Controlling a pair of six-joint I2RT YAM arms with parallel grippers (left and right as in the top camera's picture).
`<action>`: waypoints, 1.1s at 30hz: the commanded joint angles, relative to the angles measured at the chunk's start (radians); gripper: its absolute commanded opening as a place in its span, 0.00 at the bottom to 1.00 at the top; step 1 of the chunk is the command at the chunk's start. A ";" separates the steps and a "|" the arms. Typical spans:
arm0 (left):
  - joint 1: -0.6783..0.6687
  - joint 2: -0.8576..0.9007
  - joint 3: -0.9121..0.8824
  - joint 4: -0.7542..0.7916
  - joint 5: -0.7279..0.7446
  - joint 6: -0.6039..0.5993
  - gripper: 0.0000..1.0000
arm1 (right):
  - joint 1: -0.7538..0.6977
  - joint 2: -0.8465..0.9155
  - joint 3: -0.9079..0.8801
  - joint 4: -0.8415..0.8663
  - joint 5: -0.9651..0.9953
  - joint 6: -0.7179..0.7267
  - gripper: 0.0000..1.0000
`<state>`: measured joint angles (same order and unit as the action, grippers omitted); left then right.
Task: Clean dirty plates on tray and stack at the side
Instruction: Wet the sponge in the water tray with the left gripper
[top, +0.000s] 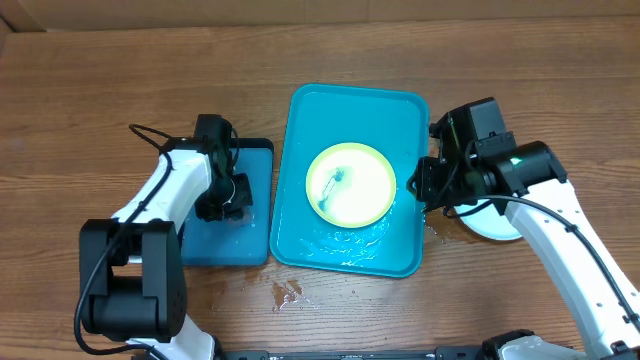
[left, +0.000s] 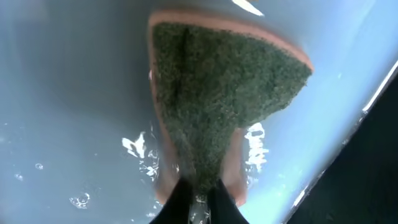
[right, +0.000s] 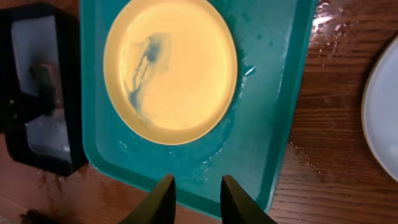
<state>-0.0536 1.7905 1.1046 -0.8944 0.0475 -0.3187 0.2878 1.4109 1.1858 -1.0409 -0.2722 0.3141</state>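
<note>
While your left gripper (left: 198, 200) pinches the sponge (left: 217, 93) and your right gripper (right: 196, 193) stands apart, empty, judge the centre-frame plate (top: 350, 183) light, stiff, wet-slick; take its rim.

Left claw (left: 198, 199) closed, right claw (right: 198, 184) parted

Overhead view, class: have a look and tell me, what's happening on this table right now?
The left gripper pinches a green-faced sponge in the wet small blue tray. A yellow-green plate with a blue-green smear lies uncleaned on the turquoise tray. The right gripper hovers at that tray's right edge, jaws apart and empty. Another pale plate lies on the table beside it.
</note>
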 joint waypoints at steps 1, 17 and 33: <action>0.019 0.006 0.027 -0.018 0.010 -0.021 0.04 | -0.002 -0.004 -0.042 0.039 0.134 0.089 0.25; 0.017 -0.018 0.145 -0.125 0.023 0.028 0.04 | -0.008 0.214 -0.168 0.343 0.154 0.079 0.25; 0.005 -0.003 0.064 -0.033 0.024 0.027 0.49 | -0.008 0.309 -0.168 0.432 0.092 0.040 0.25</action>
<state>-0.0395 1.7901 1.1107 -0.9257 0.0639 -0.3042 0.2813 1.7199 1.0206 -0.6155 -0.1669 0.3759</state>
